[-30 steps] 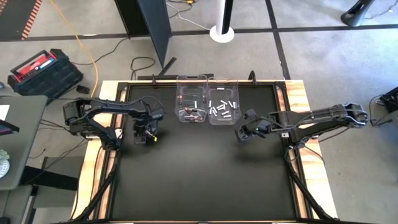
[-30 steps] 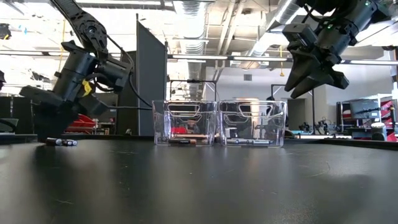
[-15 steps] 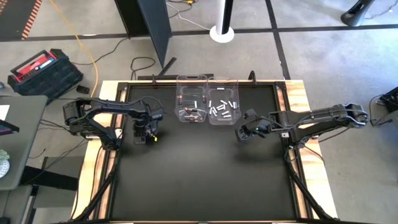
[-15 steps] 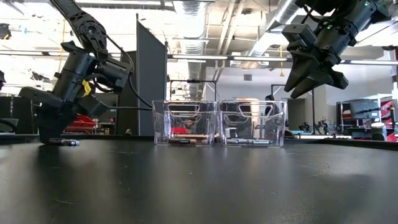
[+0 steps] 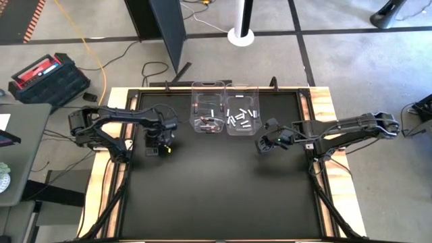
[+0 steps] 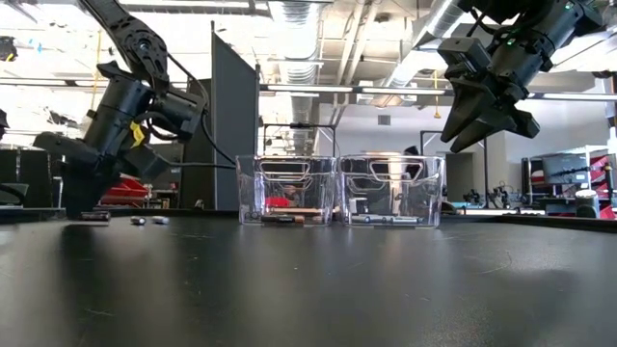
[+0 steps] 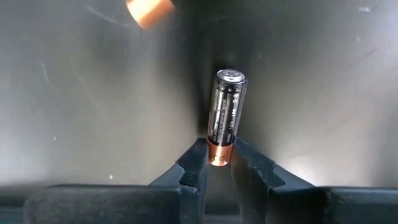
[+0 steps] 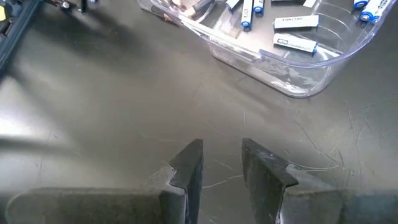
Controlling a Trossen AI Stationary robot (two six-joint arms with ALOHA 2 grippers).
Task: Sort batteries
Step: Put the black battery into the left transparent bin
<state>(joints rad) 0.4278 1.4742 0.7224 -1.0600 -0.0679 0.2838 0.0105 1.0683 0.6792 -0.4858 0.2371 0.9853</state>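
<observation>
A dark battery (image 7: 226,112) with a copper-coloured end lies on the black table at the far left, and my left gripper (image 7: 219,163) is shut on it, pointing steeply down (image 5: 156,149). Another copper-ended battery (image 7: 149,11) lies loose just beyond it. Two clear bins stand side by side at the far middle: the left bin (image 5: 208,113) holds dark and copper batteries, the right bin (image 5: 243,115) white ones (image 8: 295,32). My right gripper (image 8: 222,163) hangs open above the table near the right bin (image 6: 477,120), with nothing between its fingers. My left gripper pinches the battery's copper-coloured end (image 7: 219,149) between its two fingertips. The fingers come from above, pointing steeply down. The battery lies on the table, and its silver-capped end (image 7: 230,76) points away from the fingers.
In the low view, small loose batteries (image 6: 149,220) lie on the table just right of my left gripper. The wide black tabletop (image 5: 216,196) stretches toward the near edge. A wooden frame (image 5: 331,115) borders the table.
My left gripper has stayed in place and shut its fingers on the dark battery's copper end. A loose battery beside it has shifted a little toward the bins.
</observation>
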